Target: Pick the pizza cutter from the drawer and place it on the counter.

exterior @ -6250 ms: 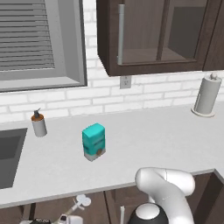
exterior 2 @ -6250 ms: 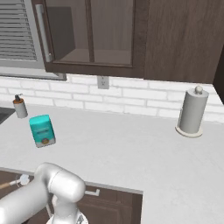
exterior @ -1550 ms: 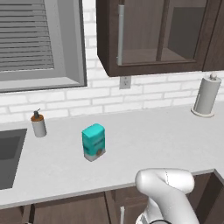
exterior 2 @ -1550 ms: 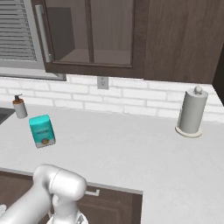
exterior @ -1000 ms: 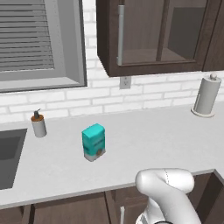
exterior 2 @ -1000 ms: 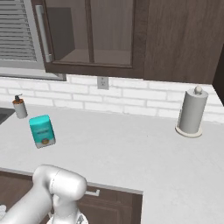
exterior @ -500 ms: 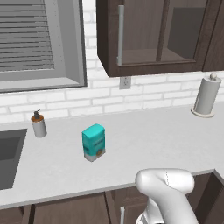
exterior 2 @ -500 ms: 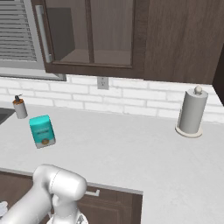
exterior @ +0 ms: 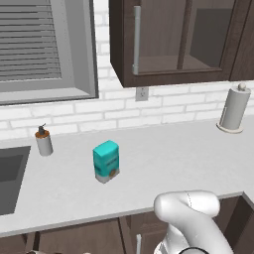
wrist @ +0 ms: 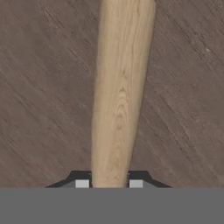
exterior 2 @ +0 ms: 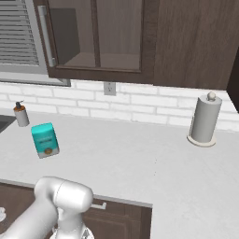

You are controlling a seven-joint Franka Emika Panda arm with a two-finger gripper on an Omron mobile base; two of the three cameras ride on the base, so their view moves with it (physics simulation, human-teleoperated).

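Hand view: tan wooden handle of the pizza cutter runs from bottom centre to the top edge, held above the dark wood floor of the drawer. Wheel head out of frame. The two dark fingers sit at bottom centre, one against each side of the handle, no gap visible. Gripper reads as closed on the handle, and the cutter is already lifted.

Base views: white arm bends down at the bottom of both frames, below the front edge of the counter. On the counter: teal carton at centre-left of the left view, grey soap dispenser further left near the sink, paper towel holder at far right. Broad bare slab between carton and towel holder.

Handling, as judgement:
- Light and stiff; wood handle should give decent friction.
- The handle looks round and tapered, so it could roll or slide along its length in a two-finger pinch.
- Metal wheel end is likely heavier; a hold far from it may let the tool droop or pivot.
- Best hold: across the handle, toward the thicker part and the head.
- Not fragile; set it down flat, since the wheel may roll.
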